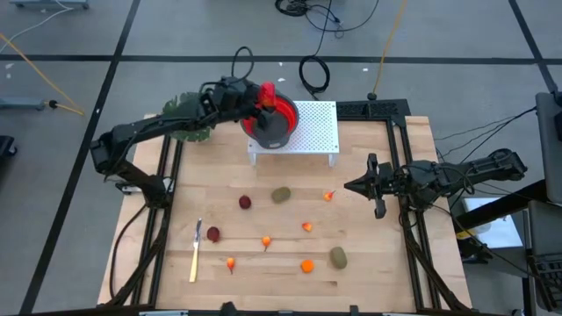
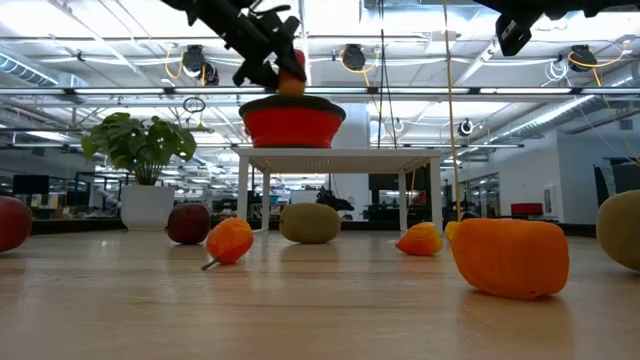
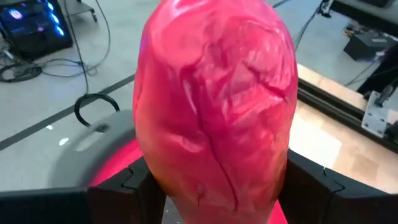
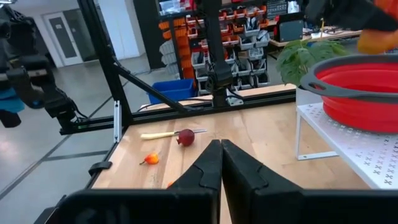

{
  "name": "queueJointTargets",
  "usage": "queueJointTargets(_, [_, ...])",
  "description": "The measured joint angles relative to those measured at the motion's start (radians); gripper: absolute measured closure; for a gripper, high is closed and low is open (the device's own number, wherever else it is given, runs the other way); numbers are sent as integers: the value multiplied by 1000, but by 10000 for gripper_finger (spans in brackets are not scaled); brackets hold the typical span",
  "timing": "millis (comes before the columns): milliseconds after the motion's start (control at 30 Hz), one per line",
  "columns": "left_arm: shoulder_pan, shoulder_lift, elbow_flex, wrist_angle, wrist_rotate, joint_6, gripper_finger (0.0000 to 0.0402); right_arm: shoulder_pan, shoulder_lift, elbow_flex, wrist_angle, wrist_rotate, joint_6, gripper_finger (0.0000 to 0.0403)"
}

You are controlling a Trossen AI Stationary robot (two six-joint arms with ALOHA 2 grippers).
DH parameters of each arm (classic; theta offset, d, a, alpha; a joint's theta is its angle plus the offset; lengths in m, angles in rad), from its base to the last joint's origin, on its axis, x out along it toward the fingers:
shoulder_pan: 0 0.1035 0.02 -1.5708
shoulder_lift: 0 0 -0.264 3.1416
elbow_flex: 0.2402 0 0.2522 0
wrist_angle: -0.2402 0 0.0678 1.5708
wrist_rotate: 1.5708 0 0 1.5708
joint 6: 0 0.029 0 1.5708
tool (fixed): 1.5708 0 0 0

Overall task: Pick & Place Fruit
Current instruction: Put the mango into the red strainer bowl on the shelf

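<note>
My left gripper (image 1: 261,98) is over the red bowl (image 1: 279,121), which stands on a white perforated stand (image 1: 318,132) at the table's far side. It is part open, holding the elongated red-orange fruit (image 3: 217,106). Two dark red balls (image 1: 245,202) (image 1: 212,233), two olive-brown ovals (image 1: 281,194) (image 1: 338,257) and several tiny orange pieces (image 1: 307,266) rest on the wooden table. My right gripper (image 1: 351,186) is shut and touches nothing; it hovers over the table's right part, pointing left. My left gripper pinches the red-orange fruit between its two fingers (image 3: 127,186), one on each long side near its end (image 3: 205,193); the rest sticks out past the fingertips. The fingers come from the table's left. The fruit (image 2: 291,80) hangs just above the bowl's rim (image 2: 292,102).
A pale-yellow knife (image 1: 195,254) lies near the table's left edge beside a dark red ball. A green leafy plant (image 1: 189,118) stands left of the stand, under my left arm. Black frame rails (image 1: 399,211) run along the table's sides.
</note>
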Motion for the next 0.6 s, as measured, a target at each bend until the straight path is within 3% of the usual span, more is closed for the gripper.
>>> queueJointTargets(600, [-54,52,0,-109,10,-28,165,0,0,0,-1,0,0,402])
